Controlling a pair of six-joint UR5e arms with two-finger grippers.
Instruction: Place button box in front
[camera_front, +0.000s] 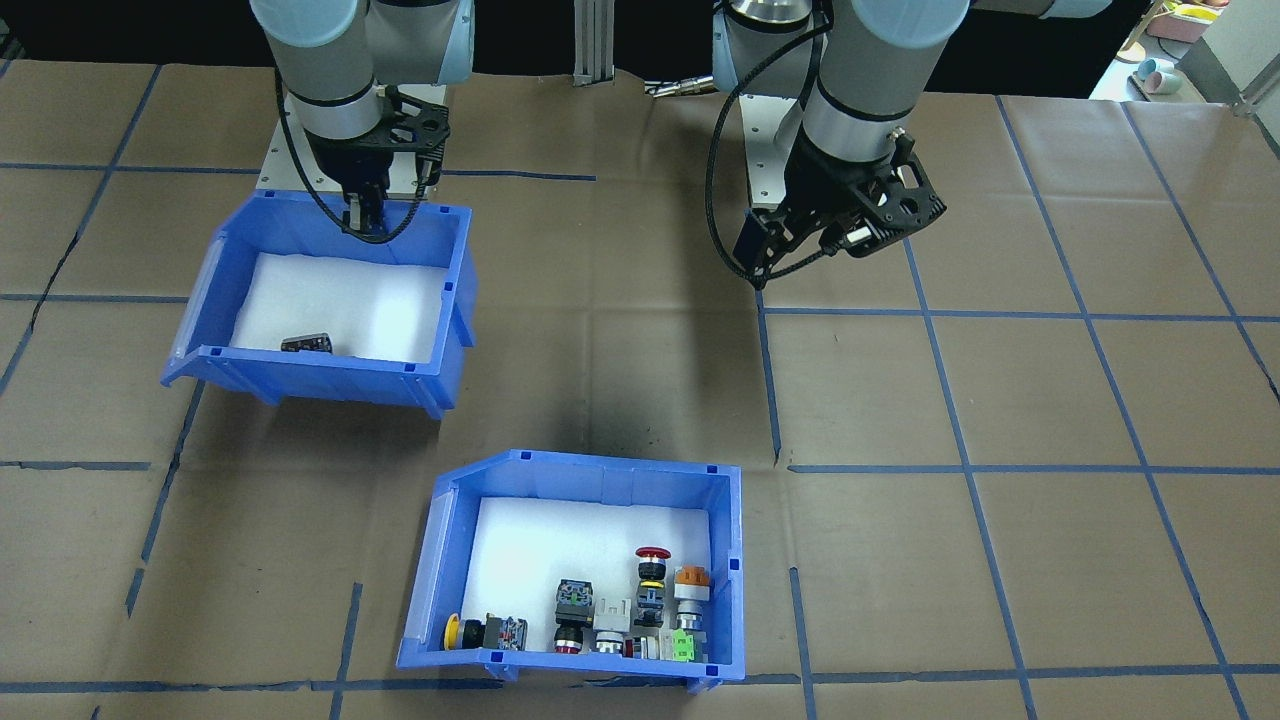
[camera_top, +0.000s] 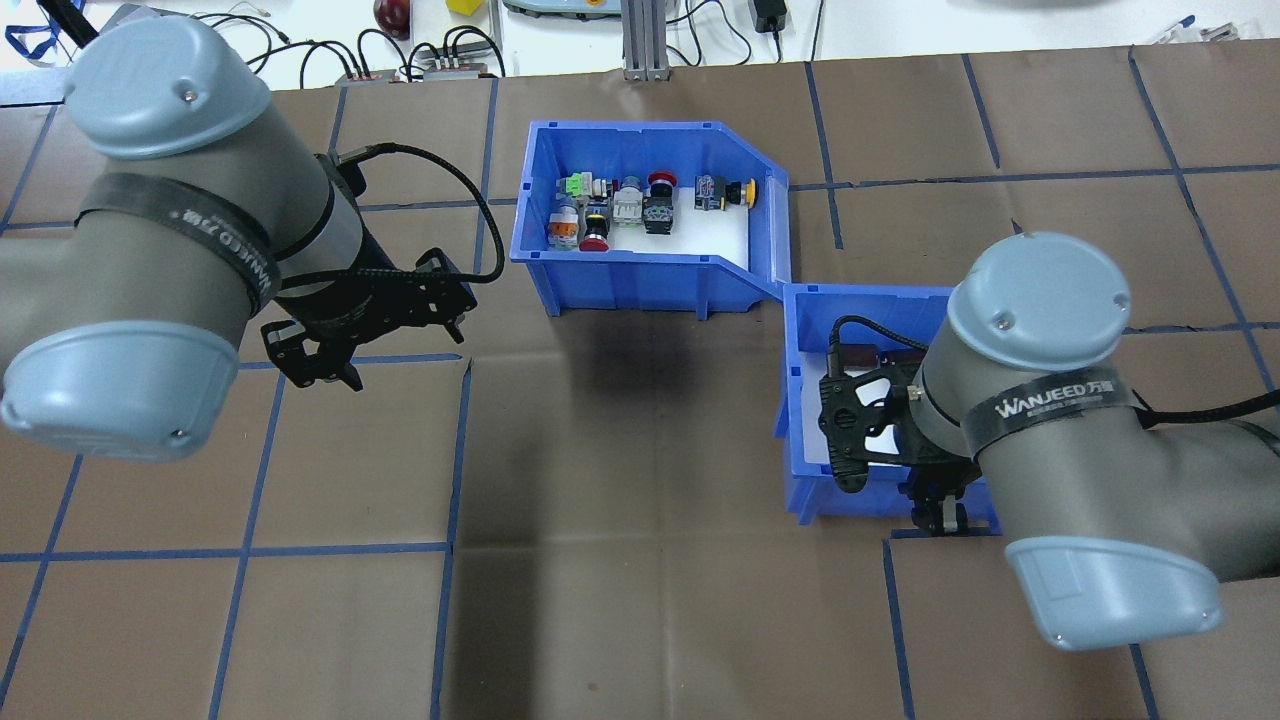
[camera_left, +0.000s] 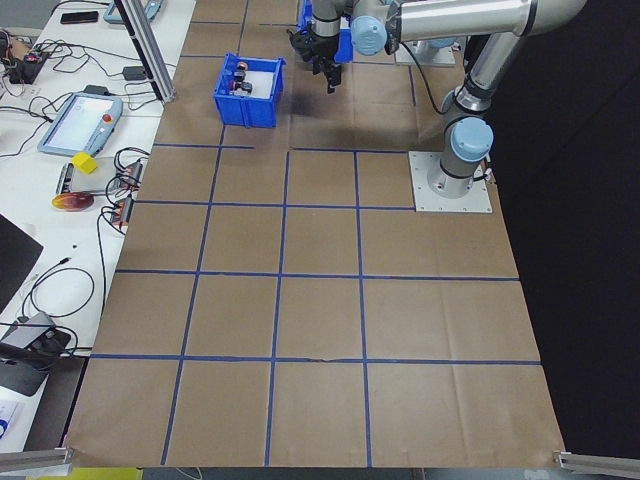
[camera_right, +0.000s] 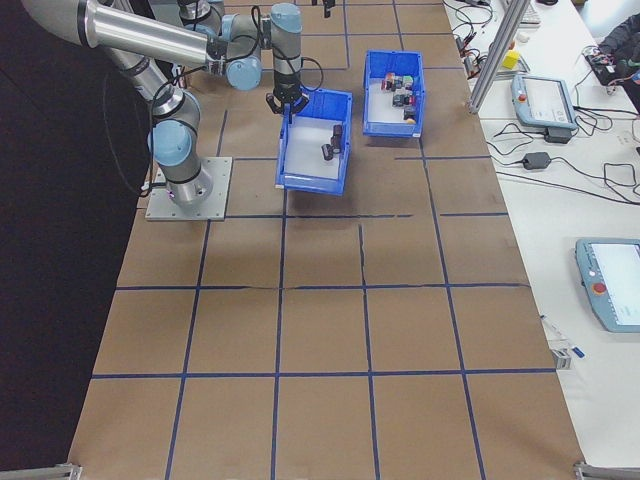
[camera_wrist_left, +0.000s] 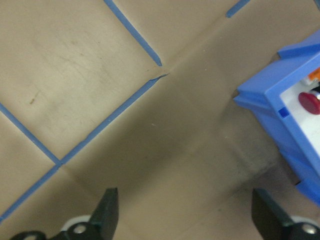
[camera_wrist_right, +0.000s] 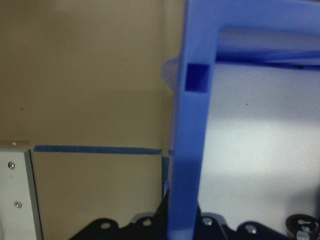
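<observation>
Inside button box (camera_front: 585, 470): assorted switches (camera_front: 640, 605)

in the overhead view the right arm's bulk covered much of the second blue bin (camera_top: 800, 400), hiding its contents and the right gripper (camera_top: 935, 515) fingertips. in the right wrist view the bin wall (camera_wrist_right: 192, 150) ran off the bottom edge at 6 o'clock, blurred and close. in the left wrist view the button box (camera_wrist_left: 290, 120) was cut off at 3 o'clock. in the left side view the switches (camera_left: 243, 80) were too small to tell apart.
</observation>
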